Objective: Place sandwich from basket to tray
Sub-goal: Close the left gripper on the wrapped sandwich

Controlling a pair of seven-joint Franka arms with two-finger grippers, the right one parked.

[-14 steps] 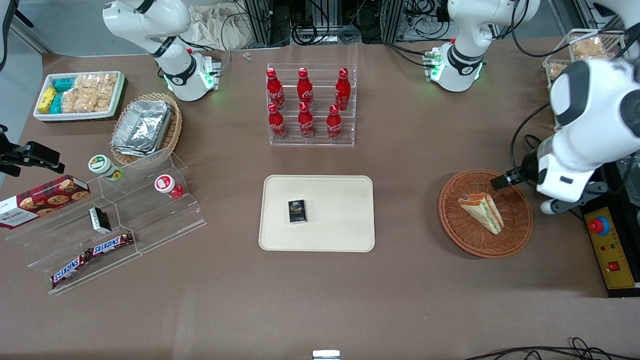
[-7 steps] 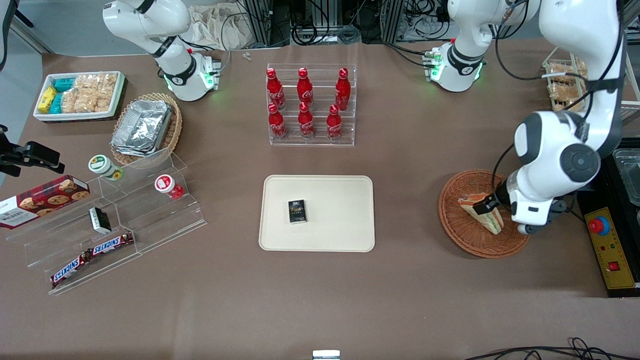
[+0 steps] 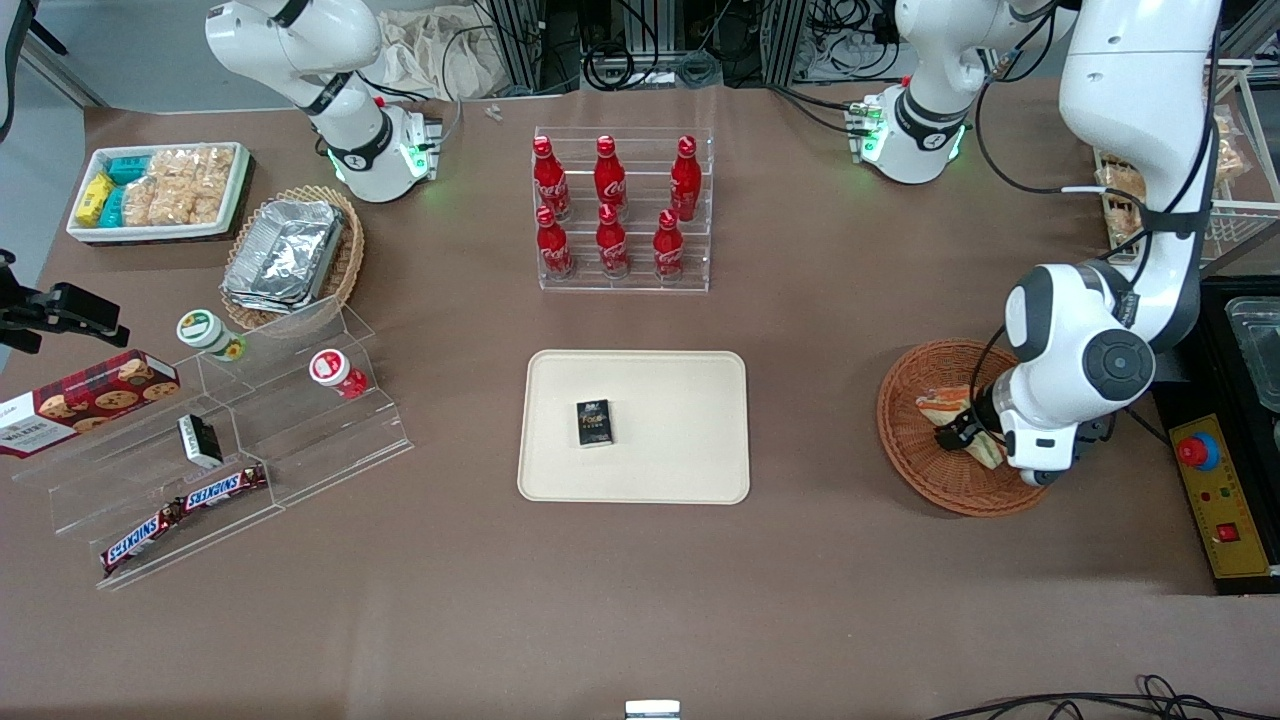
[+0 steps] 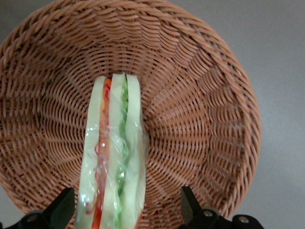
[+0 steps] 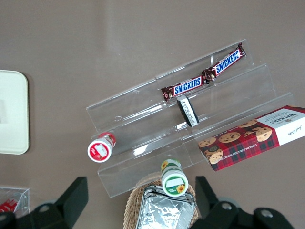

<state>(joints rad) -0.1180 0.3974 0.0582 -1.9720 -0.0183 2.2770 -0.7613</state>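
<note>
Left arm reaches in from the working arm's end of the bench (image 3: pixel 820 560), upper link near vertical, elbow joint bent low over the basket (image 3: pixel 905 440), wrist pointing down. Gripper (image 4: pixel 127 207) is still above the basket, fingers (image 4: pixel 62 207) spread wide, one on each side of the sandwich (image 4: pixel 114 157); gap visible between each finger and the wrap, so not clamped.

Sandwich lies in the basket on its edge, filling layers facing up toward the wrist camera, narrow end toward basket centre. In the front view the sandwich (image 3: pixel 945 405) is partly hidden by the wrist, only its two ends showing.

Basket is at 3 o'clock from the tray (image 3: pixel 700 420), well apart. Tray sits mid-bench, with a small black box (image 3: pixel 594 422) lying on it, toward its 9 o'clock half. Rack of red bottles (image 3: pixel 615 215) at 12 o'clock from the tray, farther from the front camera.
</note>
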